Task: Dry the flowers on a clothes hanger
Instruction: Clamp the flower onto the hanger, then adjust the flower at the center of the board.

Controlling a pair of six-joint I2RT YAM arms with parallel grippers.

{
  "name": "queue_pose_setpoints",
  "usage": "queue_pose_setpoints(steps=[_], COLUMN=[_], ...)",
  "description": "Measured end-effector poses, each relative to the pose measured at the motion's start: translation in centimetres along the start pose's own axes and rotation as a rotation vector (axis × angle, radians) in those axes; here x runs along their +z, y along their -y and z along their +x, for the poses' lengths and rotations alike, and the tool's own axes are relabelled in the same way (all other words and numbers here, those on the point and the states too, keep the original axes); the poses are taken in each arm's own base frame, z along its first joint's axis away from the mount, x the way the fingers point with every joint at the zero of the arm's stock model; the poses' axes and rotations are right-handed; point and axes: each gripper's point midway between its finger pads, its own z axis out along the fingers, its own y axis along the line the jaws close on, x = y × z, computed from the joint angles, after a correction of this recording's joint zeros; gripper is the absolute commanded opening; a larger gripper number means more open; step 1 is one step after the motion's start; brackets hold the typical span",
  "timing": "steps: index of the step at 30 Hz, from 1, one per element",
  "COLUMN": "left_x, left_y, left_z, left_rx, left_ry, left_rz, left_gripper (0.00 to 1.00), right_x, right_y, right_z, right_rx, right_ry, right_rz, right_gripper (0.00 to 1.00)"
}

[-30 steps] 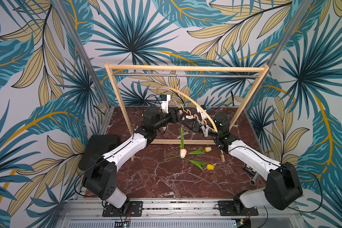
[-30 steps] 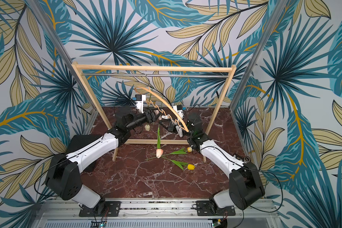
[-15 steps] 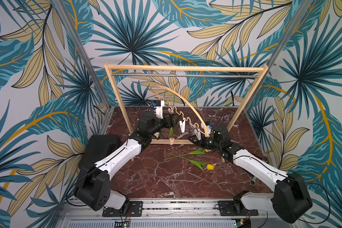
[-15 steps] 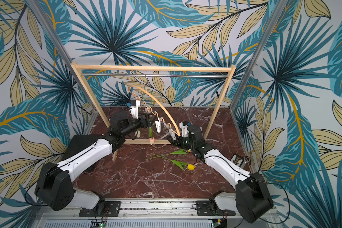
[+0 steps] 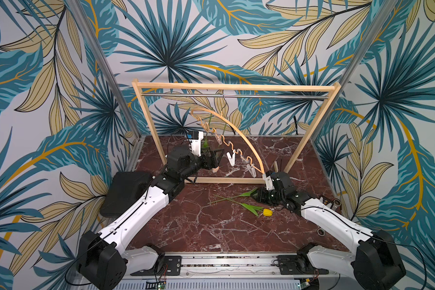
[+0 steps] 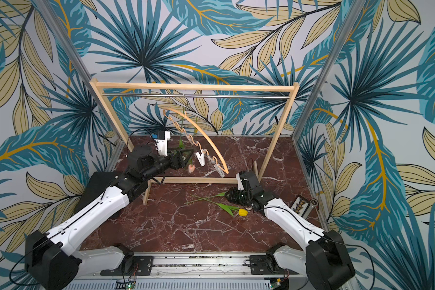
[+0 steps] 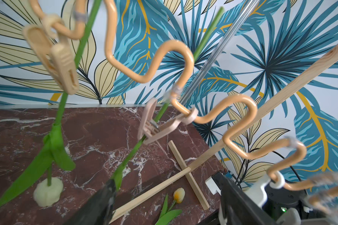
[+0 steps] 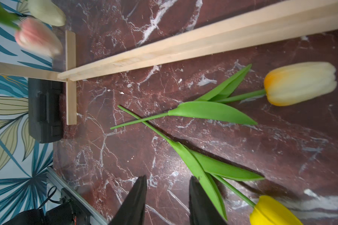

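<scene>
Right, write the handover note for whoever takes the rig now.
Left gripper: open beside the pink tulip's stem, gripping nothing.
Right gripper: open, low over the table next to the yellow tulip's leaf, holding nothing.
Hanger: hooked on the rack, hanging tilted.
Done: cream tulip and pink tulip hang head down from pegs on the hanger.
Left: yellow tulip and yellow-orange tulip lie on the table, stems crossed. Two free pegs wait at the hanger's lower end.
</scene>
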Motion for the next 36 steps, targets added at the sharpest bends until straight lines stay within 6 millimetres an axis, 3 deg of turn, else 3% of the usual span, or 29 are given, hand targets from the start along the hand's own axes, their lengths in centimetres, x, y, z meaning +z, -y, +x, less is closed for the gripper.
queue_pose_setpoints(steps=[10,19,28,36], left_x=[-3.9,-6.0,-7.6,-8.5], left_y=[-3.1,-7.2,-9.5,-10.0], left_z=[3.7,7.3,8.7,8.9], left_rx=[-0.036,-0.156,-0.245,-0.271], left_ry=[-0.024,-0.021,0.004,0.020], left_rz=[-0.171,-0.357,-0.478,-0.511], left_gripper=[0.82,0.68,0.60,0.59], right_x=[1.4,2.3,3.9,7.1], right_y=[1.9,2.3,1.9,2.7], right_z=[2.3,2.5,0.2,1.8], right_rx=[0.000,-0.009,-0.036,-0.040], right_ry=[-0.087,-0.115,-0.086,-0.157], right_rz=[0.055,0.074,0.102,0.119], right_gripper=[0.44,0.44,0.45,0.45])
